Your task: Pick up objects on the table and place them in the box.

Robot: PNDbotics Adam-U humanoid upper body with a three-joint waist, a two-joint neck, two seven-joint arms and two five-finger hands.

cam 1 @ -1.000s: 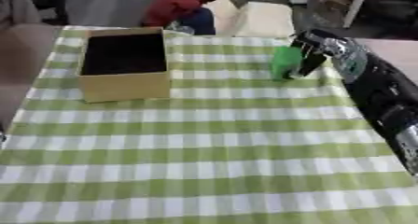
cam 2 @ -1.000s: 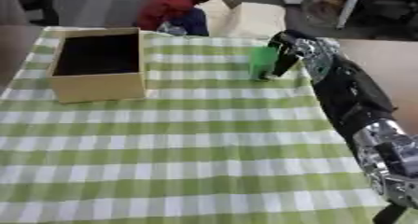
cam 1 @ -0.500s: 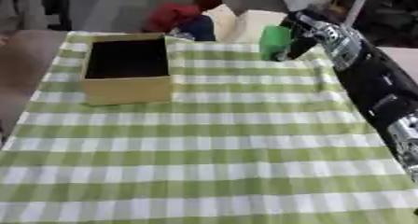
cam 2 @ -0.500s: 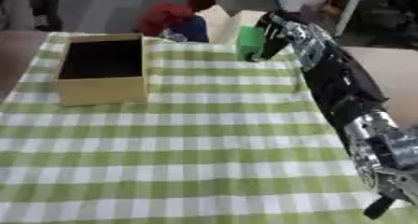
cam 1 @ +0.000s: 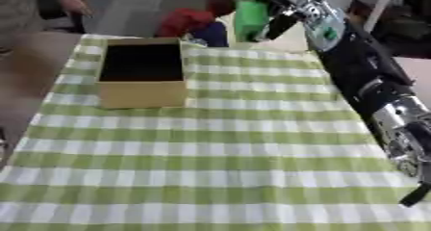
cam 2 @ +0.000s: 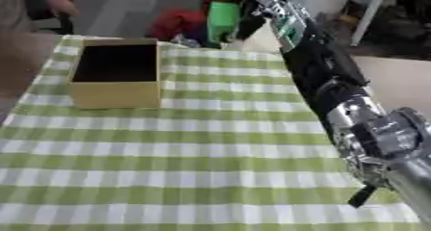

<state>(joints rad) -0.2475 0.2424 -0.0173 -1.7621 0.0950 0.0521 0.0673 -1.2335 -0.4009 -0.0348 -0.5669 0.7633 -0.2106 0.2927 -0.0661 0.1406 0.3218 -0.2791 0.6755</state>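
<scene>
My right hand [cam 1: 285, 9] is raised above the far edge of the table, its fingers curled round a green block [cam 1: 250, 20]. The block hangs in the air to the right of the open cardboard box [cam 1: 142, 79], which stands on the green checked cloth at the left. The box's dark inside shows nothing that I can make out. My right arm runs from the lower right up to the hand. My left hand is in neither view.
Red and dark blue bundles [cam 1: 195, 23] and a pale object [cam 1: 296, 41] lie at the far edge behind the box. The green checked tablecloth [cam 1: 210, 158] covers the table. A person's hand [cam 1: 74, 4] shows at the far left edge.
My right hand has lifted the green block off the cloth and carried it up and to the left, toward the box. The camera has shifted too.
</scene>
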